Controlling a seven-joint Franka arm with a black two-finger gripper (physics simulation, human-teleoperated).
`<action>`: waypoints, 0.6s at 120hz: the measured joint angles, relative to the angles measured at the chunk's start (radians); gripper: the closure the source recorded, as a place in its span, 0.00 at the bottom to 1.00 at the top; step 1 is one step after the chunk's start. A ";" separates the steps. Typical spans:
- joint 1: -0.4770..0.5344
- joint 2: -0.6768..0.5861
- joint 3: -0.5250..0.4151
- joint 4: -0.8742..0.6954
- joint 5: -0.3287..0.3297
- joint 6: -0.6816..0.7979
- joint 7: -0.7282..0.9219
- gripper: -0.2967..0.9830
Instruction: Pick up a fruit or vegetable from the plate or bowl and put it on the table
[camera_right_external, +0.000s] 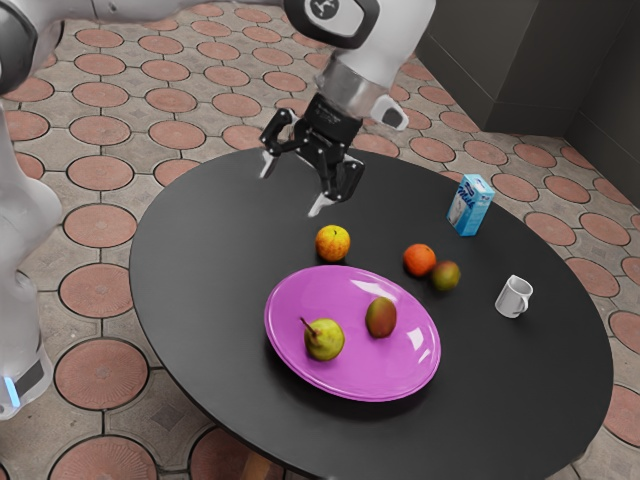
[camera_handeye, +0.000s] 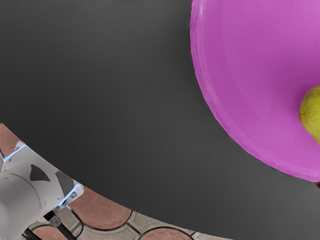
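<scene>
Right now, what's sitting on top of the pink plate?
On the plate are a green pear with its stem on and a reddish-green mango. The patches of plate directly beneath both fruits are covered, so I can't see those.

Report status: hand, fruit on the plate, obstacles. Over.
Hand open, empty. Pear and red-green fruit on plate. Yellow-red fruit beside plate, possibly in the way.

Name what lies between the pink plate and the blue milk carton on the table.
The exterior view shows the orange between the plate and the milk carton, with a red-green fruit right beside the orange.
</scene>
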 joint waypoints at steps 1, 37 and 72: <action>0.000 0.000 0.000 0.000 0.000 0.008 -0.017 0.23; 0.009 0.051 0.034 0.046 -0.008 0.145 -0.493 0.23; 0.075 0.210 -0.015 -0.011 -0.052 0.301 -0.774 0.23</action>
